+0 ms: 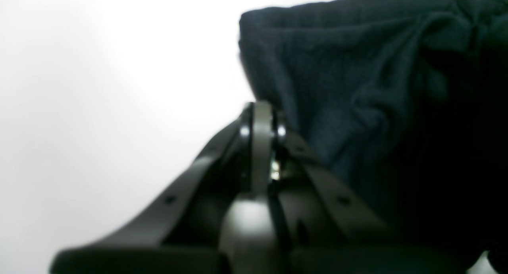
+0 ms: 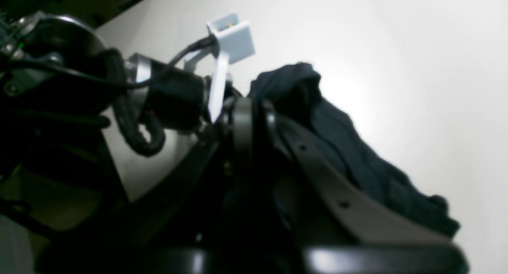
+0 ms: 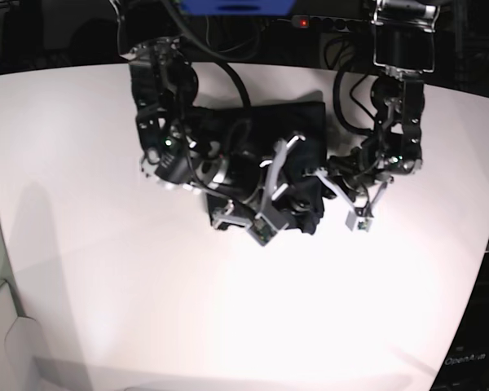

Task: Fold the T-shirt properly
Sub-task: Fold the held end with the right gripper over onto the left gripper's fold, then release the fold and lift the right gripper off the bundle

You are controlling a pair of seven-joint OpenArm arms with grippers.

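The soft, dark, wrinkly T-shirt (image 3: 310, 122) lies in the upper middle of the base view. The left gripper (image 1: 260, 111) has its jaws pressed together; the right gripper's are slightly apart.

White table (image 3: 114, 277) beneath everything.

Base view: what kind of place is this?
Probably a robotics lab or demo bench: two cable-laden robot arms over a white tabletop, with a dark garment between them.

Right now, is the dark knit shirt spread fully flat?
No, the dark knit shirt shows raised folds near its edge.
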